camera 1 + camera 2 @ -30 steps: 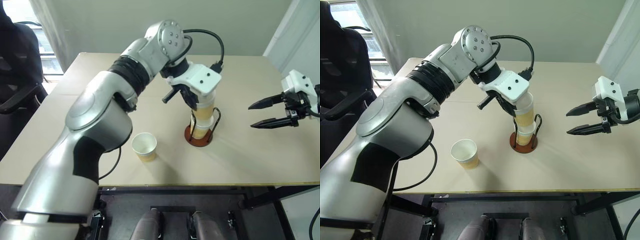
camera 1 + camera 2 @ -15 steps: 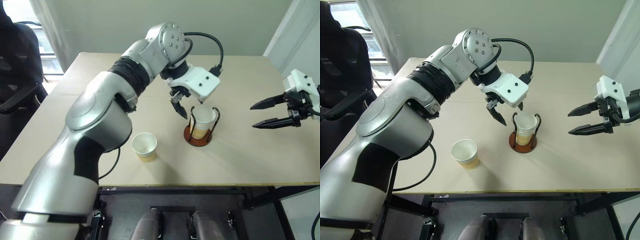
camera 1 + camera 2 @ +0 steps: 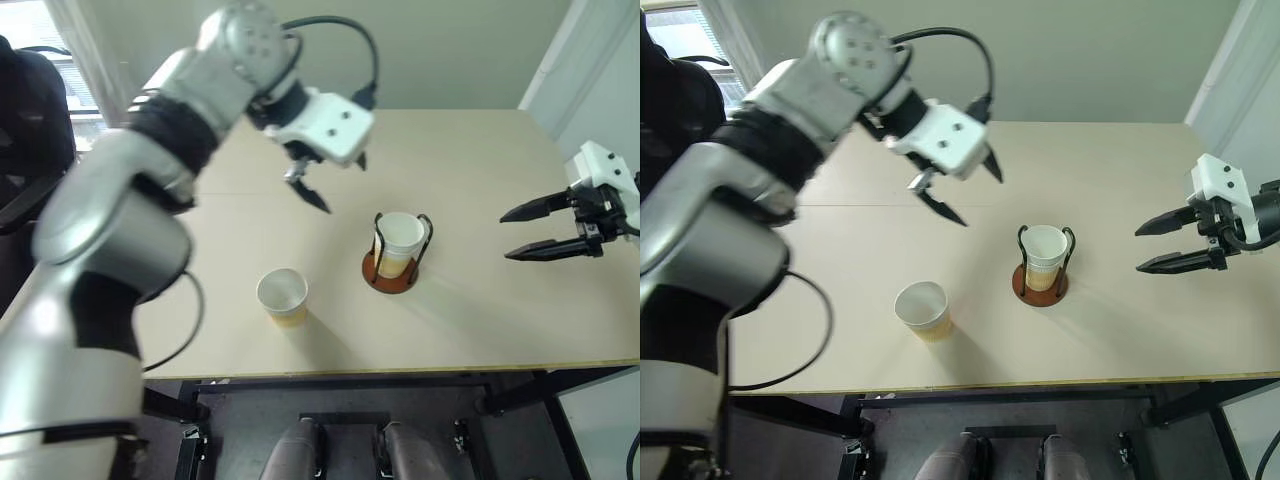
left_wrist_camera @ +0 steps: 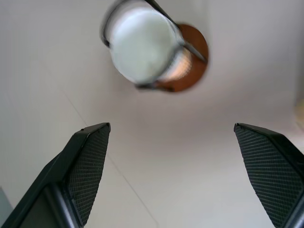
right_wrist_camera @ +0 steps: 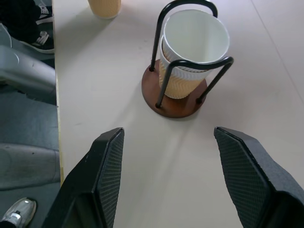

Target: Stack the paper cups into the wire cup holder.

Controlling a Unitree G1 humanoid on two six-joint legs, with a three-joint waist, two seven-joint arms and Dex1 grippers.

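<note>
Where the tan worktop (image 3: 470,330) carries them, there are three paper cups in all: two nested inside the wire cup holder (image 3: 397,253) and one loose cup (image 3: 282,296) standing upright nearer the front edge, toward the left-hand side. There is one holder, with a round reddish-brown base and two black wire loops, and it sits about midway between the front and back edges, a little right of centre. The nested cups (image 5: 192,52) stand upright between the loops, the upper one sunk into the lower so that two white rims show, one just under the other — that detail is plain in the right wrist view, while the head views show the pair as little more than a single white mouth. The right wrist view also catches the bottom of the loose cup at the far side of the holder, and the worktop's edge. The left wrist view looks down into the white mouth of the stack.

The left gripper (image 3: 958,193) hangs above the worktop toward the back, left of the holder, its jaws spread wide and holding nothing. The right gripper (image 3: 528,232) hovers off near the right edge, well apart from the holder — its jaws parted, empty, touching nothing.
</note>
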